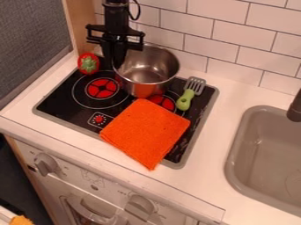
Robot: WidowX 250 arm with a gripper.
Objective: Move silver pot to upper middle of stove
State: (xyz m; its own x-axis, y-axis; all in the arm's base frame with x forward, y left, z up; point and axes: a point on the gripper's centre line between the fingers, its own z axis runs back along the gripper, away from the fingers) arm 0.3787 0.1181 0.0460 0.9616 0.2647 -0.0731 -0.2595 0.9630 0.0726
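The gripper (115, 60) hangs down at the top left of the stove, in front of the tiled wall. It overlaps the left rim of the silver pot (148, 78); whether it holds that rim, I cannot tell. The pot is upright and empty, at the back of the black stove (61, 100), right of the left burner and partly over the right one.
A red tomato-like toy (89, 63) is at the stove's back left corner. A green-handled spatula (187, 97) lies right of the pot. An orange cloth (145, 132) covers the stove's front right part. The grey sink (267, 154) is at the right.
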